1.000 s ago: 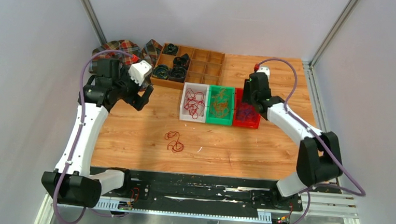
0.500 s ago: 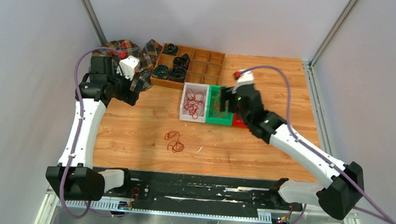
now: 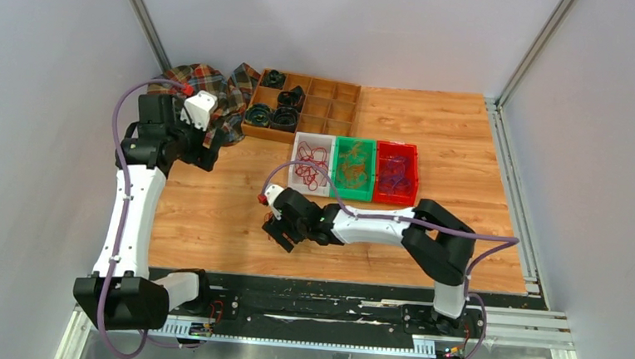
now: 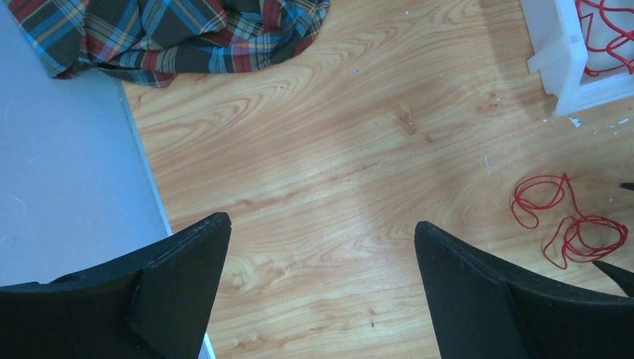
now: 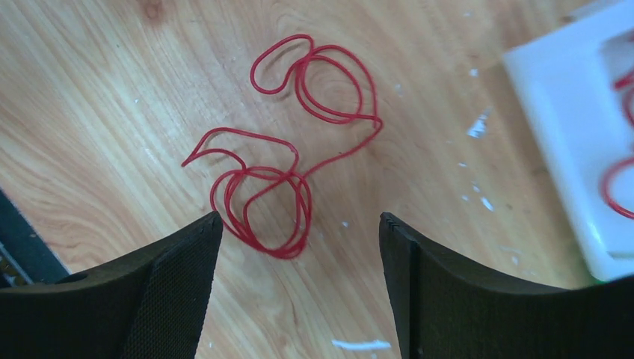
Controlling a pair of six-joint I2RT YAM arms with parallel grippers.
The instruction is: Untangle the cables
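Right arm (image 3: 378, 225) swung away from the red bin (image 3: 394, 199), passed the green bin (image 3: 351, 194) half a second ago, and now lies low across the near part of the table (image 3: 211, 223); right gripper (image 5: 299, 224) has come down over the loose red cable (image 5: 297, 176), jaws wide apart; left gripper (image 4: 321, 228) has drawn back leftward, nearer the plaid cloth (image 3: 220, 86).
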